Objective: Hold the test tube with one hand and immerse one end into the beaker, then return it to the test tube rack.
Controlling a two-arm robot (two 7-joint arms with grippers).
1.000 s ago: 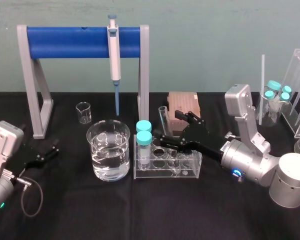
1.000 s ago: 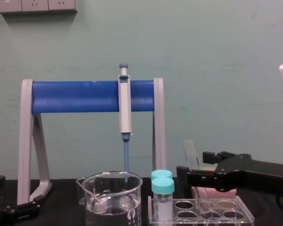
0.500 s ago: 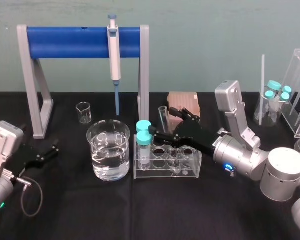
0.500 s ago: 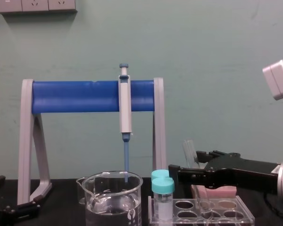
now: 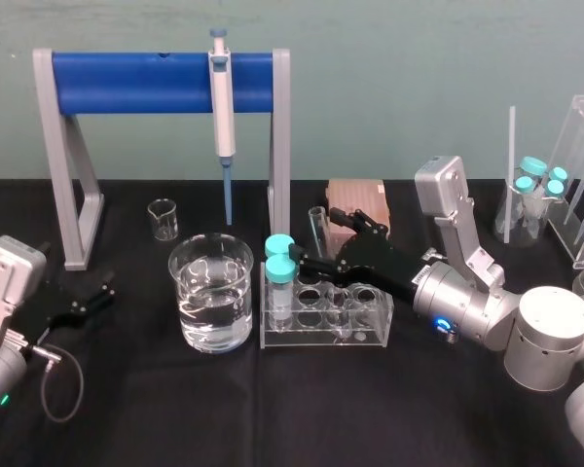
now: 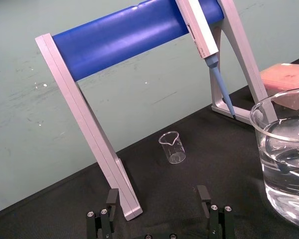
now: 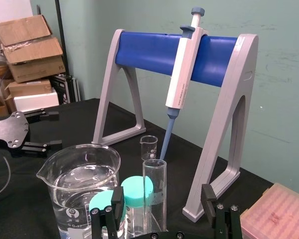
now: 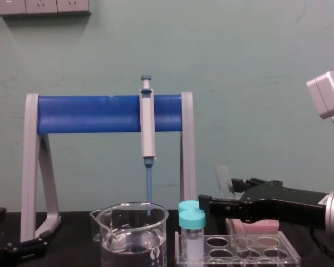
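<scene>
The test tube (image 5: pixel 317 230) leans to the left in the back row of the clear test tube rack (image 5: pixel 368 329). My right gripper (image 5: pixel 321 241) reaches in from the right, open, one finger on each side of the tube; contact is not visible. In the right wrist view the tube (image 7: pixel 154 189) rises midway between the spread fingers (image 7: pixel 210 203). The chest view has the tube (image 8: pixel 222 179) just behind the black gripper (image 8: pixel 217 194). The water-filled beaker (image 5: pixel 212 291) sits left of the rack. My left gripper (image 5: pixel 78 297) rests open at the table's left.
Two teal-capped tubes (image 5: pixel 279 263) stand at the rack's left end, next to the beaker. A grey stand with a blue bar (image 5: pixel 161 81) holds a pipette (image 5: pixel 220 107) at the back. A small beaker (image 5: pixel 163 218), a pink box (image 5: pixel 358 200) and an acrylic holder (image 5: pixel 574 185) stand around.
My right gripper has moved left along the rack, so the test tube now stands between its open fingers. The left arm and the tube have not moved.
</scene>
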